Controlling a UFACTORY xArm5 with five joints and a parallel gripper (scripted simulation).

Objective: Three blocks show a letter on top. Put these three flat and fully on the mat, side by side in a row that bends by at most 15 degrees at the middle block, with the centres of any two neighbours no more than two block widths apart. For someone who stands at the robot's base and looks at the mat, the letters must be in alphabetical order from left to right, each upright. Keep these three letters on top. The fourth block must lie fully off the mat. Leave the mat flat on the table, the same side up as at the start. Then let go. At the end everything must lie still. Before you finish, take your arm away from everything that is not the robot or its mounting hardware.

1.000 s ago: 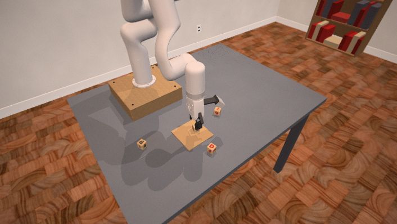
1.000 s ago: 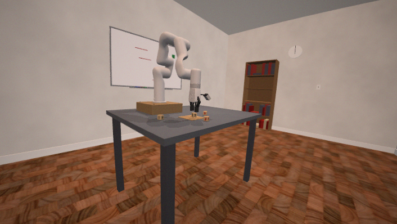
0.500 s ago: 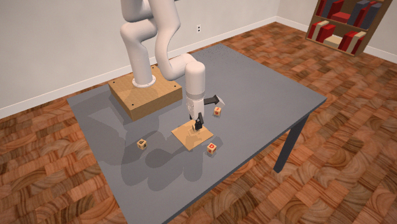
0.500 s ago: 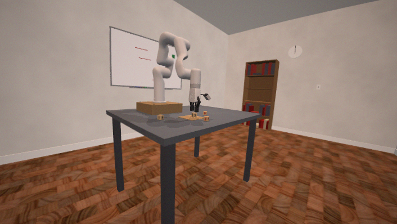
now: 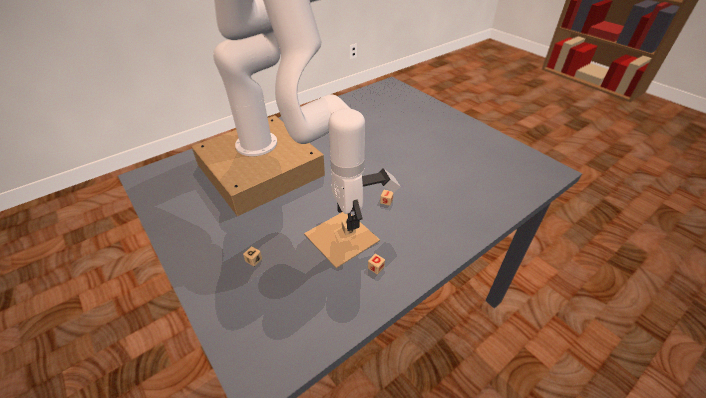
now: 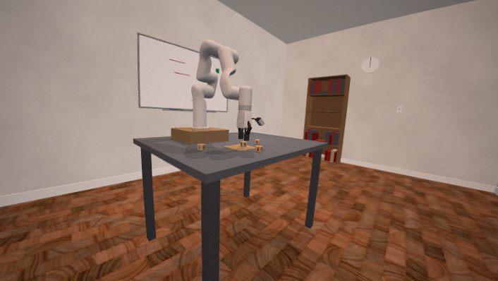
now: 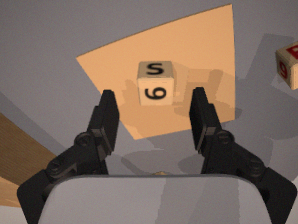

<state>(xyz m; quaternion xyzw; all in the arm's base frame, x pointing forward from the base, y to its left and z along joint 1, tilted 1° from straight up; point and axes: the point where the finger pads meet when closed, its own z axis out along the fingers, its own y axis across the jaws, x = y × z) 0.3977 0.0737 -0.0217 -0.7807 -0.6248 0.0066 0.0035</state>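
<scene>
Block S (image 6: 243,144) (image 7: 155,82) seems inside the mat's (image 5: 336,252) (image 6: 233,147) (image 7: 200,40) edges, below the part-open, empty gripper (image 5: 352,227) (image 6: 244,138) (image 7: 153,101).

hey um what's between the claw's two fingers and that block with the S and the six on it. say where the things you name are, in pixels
Nothing solid: in the wrist view, only open air separates the open claw (image 5: 351,226) (image 6: 244,138) (image 7: 153,101) from the S block (image 6: 243,144) (image 7: 156,84).

Behind my grey table (image 5: 440,165) (image 6: 226,159), pale walls meet a parquet-like wood floor (image 5: 590,240) (image 6: 268,226). Noted: framed whiteboard (image 6: 159,81), round wall clock (image 6: 370,65), brown bookshelf (image 5: 614,90) (image 6: 345,120) with red, blue-grey and cream books.
</scene>
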